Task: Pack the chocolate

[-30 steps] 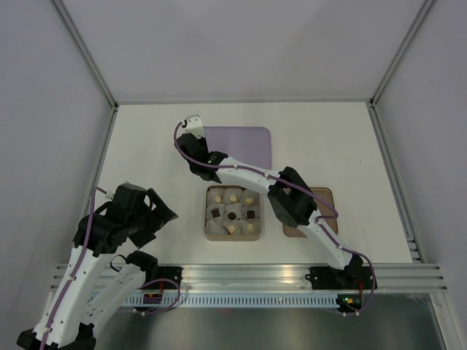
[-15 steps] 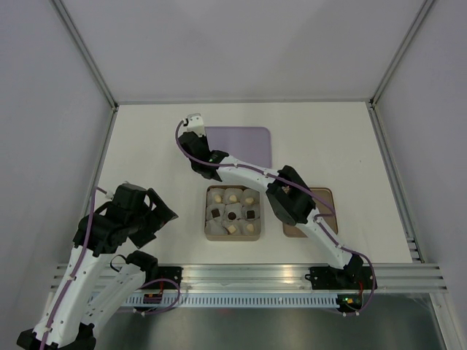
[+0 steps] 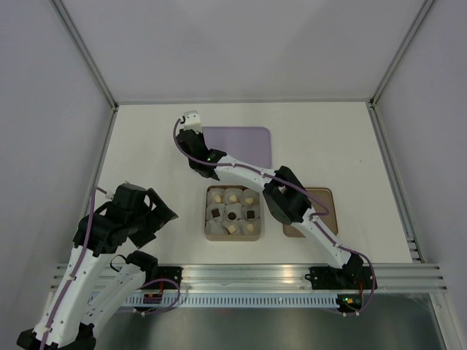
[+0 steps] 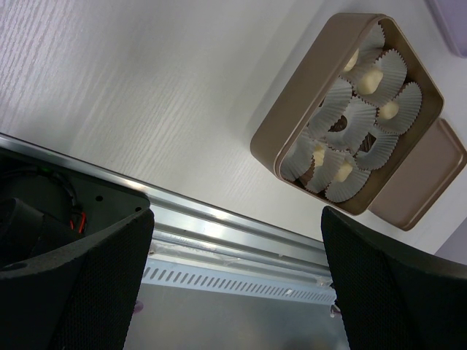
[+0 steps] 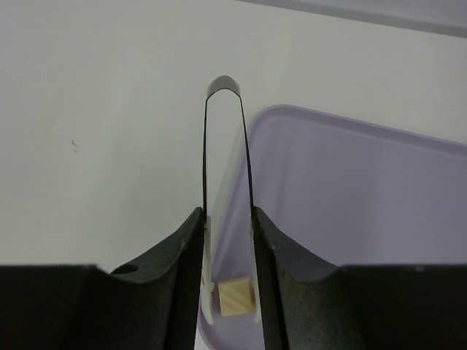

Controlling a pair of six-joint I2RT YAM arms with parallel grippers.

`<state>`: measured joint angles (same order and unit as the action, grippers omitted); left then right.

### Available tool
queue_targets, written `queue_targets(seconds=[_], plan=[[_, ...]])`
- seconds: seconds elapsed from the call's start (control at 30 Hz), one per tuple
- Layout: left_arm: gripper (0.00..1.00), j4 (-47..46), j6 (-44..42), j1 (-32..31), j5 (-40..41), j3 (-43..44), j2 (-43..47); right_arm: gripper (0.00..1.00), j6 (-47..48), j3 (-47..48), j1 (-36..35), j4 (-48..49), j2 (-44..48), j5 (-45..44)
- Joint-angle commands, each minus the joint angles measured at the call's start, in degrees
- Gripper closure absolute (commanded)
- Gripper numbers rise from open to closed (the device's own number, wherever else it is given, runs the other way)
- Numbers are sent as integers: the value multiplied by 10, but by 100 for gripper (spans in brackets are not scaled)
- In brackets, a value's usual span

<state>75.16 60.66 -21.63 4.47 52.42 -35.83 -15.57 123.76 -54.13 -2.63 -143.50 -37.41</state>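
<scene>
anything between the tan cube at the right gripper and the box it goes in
Nothing visible does. The tan cube sits between the tips of the right gripper's tongs over the purple tray; the box stands open, its lid lying beside it, and only table shows between tray and box.

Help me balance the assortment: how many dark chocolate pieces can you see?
3, all in the middle row of the box: left dark piece, centre dark piece, right dark piece. The right arm hides none in the box.
</scene>
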Motion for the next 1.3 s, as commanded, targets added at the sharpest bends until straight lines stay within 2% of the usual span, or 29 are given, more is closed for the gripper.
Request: queue_targets(seconds=[0.0, 0.2, 0.43, 0.6, 0.73, 1.1, 1.27], plan=[[0, -9, -23, -2, 12, 2, 0, 63, 18, 51, 3, 31, -15, -3], [0, -4, -28, -2, 19, 3, 2, 64, 16, 40, 3, 31, -13, -4], [0, -2, -31, -2, 21, 6, 1, 75, 35, 25, 3, 34, 4, -15], [1, -2, -27, -2, 19, 7, 1, 77, 41, 7, 3, 34, 25, -18], [1, -3, -21, -2, 17, 7, 1, 81, 51, -66, 3, 86, 82, -21], [0, -7, -8, -2, 13, 0, 7, 81, 39, -106, 4, 58, 153, 3], [1, -11, -2, -2, 13, 19, -5, 73, -9, -166, 10, -3, 247, 23]])
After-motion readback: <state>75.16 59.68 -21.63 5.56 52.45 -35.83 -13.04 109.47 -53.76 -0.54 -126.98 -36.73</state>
